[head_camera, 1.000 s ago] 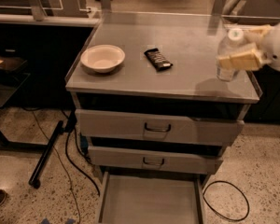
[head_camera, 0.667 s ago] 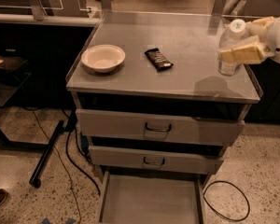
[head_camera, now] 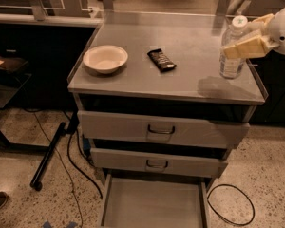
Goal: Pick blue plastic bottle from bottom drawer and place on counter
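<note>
The blue plastic bottle (head_camera: 231,56), clear with a white cap, stands upright at the right edge of the counter (head_camera: 180,75), its base at or just above the surface. My gripper (head_camera: 241,46) reaches in from the right. Its cream fingers (head_camera: 249,45) are closed around the bottle's upper body. The bottom drawer (head_camera: 152,203) is pulled out at the foot of the cabinet and shows a bare tray.
A white bowl (head_camera: 105,59) sits at the counter's left and a dark snack bar (head_camera: 161,60) in the middle. Two upper drawers (head_camera: 161,129) with loop handles stand slightly out. Cables (head_camera: 230,205) lie on the floor on both sides.
The gripper and the bottle have shifted slightly toward the back of the counter. The bowl, the snack bar and the drawers have not moved.
</note>
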You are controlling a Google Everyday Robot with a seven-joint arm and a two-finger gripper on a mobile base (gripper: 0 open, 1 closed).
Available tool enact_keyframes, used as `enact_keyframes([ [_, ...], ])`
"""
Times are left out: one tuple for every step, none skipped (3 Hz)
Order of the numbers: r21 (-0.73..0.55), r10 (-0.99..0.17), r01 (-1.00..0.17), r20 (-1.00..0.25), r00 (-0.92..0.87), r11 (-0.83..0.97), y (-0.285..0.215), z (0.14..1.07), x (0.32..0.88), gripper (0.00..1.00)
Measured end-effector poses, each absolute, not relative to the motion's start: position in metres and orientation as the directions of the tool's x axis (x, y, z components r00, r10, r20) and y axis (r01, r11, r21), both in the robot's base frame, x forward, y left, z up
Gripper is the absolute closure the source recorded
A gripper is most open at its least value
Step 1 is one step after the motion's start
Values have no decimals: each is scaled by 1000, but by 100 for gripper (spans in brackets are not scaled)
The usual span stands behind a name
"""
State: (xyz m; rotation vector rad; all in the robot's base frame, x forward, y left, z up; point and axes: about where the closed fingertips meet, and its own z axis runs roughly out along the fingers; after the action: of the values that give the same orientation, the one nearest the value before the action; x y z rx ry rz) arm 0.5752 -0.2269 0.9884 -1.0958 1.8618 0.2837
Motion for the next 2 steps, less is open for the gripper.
enact_keyframes([
  [-171, -564, -822, -800, -206, 543, -223, 985, 581, 100],
  [-89, -566, -875, -792, -228, 477, -216, 973, 585, 100],
])
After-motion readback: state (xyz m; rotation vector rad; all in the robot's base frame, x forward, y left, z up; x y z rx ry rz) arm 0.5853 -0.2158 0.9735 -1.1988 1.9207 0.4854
